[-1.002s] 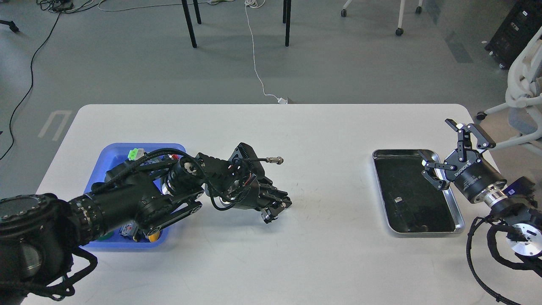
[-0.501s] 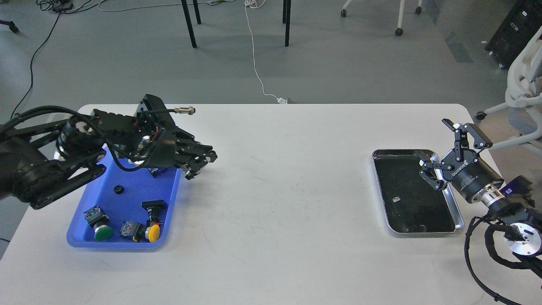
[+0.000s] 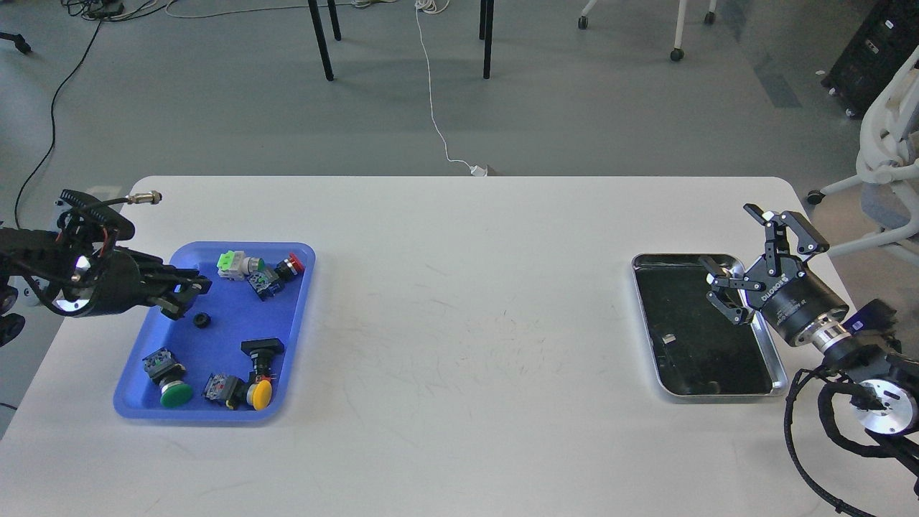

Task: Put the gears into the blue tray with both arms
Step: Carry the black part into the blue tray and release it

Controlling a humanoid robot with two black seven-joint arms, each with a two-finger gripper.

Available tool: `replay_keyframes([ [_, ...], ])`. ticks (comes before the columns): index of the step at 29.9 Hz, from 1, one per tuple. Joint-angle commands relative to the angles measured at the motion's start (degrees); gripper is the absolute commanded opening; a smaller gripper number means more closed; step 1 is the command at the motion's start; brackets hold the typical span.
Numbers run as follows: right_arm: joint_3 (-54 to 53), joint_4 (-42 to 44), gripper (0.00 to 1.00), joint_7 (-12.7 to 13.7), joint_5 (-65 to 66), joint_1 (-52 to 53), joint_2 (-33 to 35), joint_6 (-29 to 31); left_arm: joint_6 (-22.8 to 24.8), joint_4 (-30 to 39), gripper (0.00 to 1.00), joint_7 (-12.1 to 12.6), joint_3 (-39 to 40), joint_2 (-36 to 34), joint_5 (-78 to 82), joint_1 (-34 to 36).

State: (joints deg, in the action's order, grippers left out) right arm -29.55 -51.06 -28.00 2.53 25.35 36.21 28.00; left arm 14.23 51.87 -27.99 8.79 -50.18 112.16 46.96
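The blue tray lies at the table's left side. One small black gear rests on its floor, left of centre. My left gripper comes in from the left edge and hovers over the tray's left rim, its tips just above and left of the gear. Its dark fingers cannot be told apart. My right gripper is open with nothing between its fingers, over the far right corner of the metal tray.
Several push-button switches lie in the blue tray: green cap, yellow cap, red cap. A small pale piece sits on the metal tray's black inside. A white chair stands off the table's right end.
My left arm swung from the table's middle back to the left, uncovering the blue tray and ending at its left rim. The right gripper stayed almost still.
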Motion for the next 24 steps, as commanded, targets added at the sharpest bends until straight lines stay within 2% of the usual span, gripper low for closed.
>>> replay_keyframes([
  [1, 0.02, -0.01, 0.98, 0.00, 0.02, -0.04, 0.26, 0.00, -0.70, -5.01, 0.13, -0.01, -0.09, 2.36, -0.10, -0.73],
  [18, -0.42, -0.09, 0.98, 0.00, 0.02, -0.30, 0.00, 0.00, -0.87, -12.58, 0.15, -0.01, 0.00, 8.34, -1.69, -0.73],
  [24, -0.42, -0.09, 0.98, 0.00, 0.02, -0.48, 0.00, 0.00, -2.63, -14.60, 0.16, -0.01, 0.00, 9.57, -1.77, -0.82],
])
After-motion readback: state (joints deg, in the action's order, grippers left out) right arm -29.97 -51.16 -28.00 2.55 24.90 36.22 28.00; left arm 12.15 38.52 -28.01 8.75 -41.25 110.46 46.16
